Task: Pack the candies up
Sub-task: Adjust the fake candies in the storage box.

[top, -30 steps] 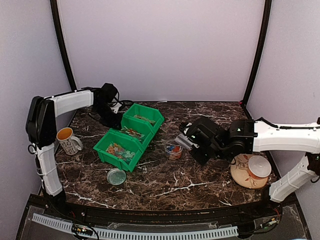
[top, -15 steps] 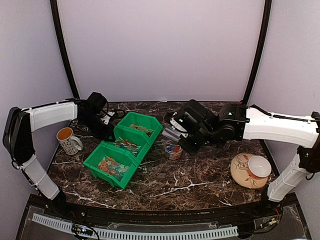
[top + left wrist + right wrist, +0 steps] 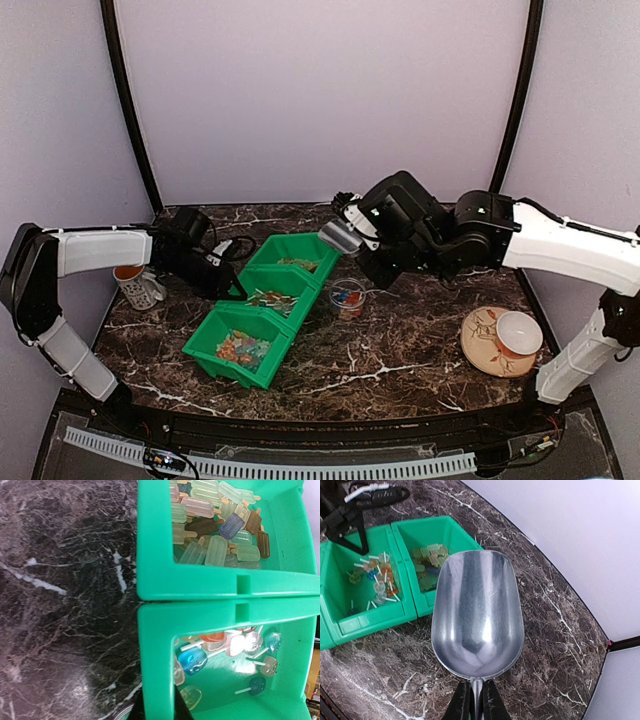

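The right hand (image 3: pixel 475 702), closed on the handle of an empty scoop (image 3: pixel 477 610), holds it raised just right of the far end of the bins (image 3: pixel 200 587), whose left wall the left hand (image 3: pixel 228 282) seems to pinch, likely to steady them for scooping, while candies (image 3: pixel 240 348) lie in all three bins and a few in the cup (image 3: pixel 333 292) to their right.

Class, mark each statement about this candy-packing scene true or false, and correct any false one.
1. The metal scoop is empty. True.
2. The right gripper holds the scoop by its handle. True.
3. Two bins stand on the table. False: three green bins stand in a row.
4. The patterned plate lies on the left arm's side. False: it lies on the right arm's side.
5. The small clear tub holds candies. True.
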Motion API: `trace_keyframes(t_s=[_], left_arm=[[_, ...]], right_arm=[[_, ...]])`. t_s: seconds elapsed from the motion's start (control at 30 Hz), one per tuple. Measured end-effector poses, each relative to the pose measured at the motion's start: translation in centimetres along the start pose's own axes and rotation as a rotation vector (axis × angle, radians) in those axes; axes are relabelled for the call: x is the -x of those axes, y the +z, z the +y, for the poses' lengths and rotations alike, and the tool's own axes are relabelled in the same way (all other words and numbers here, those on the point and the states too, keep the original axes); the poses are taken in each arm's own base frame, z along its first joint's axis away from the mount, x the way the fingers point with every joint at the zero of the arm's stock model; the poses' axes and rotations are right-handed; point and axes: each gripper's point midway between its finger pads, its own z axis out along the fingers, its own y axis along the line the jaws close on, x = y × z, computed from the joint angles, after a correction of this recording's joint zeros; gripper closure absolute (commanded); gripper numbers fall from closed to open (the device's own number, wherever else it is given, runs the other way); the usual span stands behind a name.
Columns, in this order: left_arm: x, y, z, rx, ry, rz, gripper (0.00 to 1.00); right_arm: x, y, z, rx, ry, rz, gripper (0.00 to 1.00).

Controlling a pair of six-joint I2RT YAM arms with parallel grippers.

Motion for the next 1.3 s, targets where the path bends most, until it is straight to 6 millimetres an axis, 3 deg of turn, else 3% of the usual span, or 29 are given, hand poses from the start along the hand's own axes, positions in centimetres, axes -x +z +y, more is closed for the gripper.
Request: trace_keyframes(t_s=[0.23, 0.67, 0.93, 1.3], left_arm=[[-2.0, 1.8, -0.1, -0.153, -0.144, 0.018, 1.0], [-1.2, 3.1, -0.3, -0.277, -0.235, 0.019, 1.0], [-1.5, 3.7, 0.4, -0.27, -0.236, 0.028, 1.0], [-0.2, 2.2, 2.1, -0.066, -0.137, 0.008, 1.0]], right_arm=[[1.5, -1.4, -0.6, 0.013, 0.059, -0.071, 1.0], [0.2, 0.4, 1.2, 0.055, 0.015, -0.001, 1.0], [0.1, 0.4, 1.3, 0.057, 0.01, 0.003, 1.0], [0.5, 1.4, 1.9, 0.057, -0.078, 0.056, 1.0]])
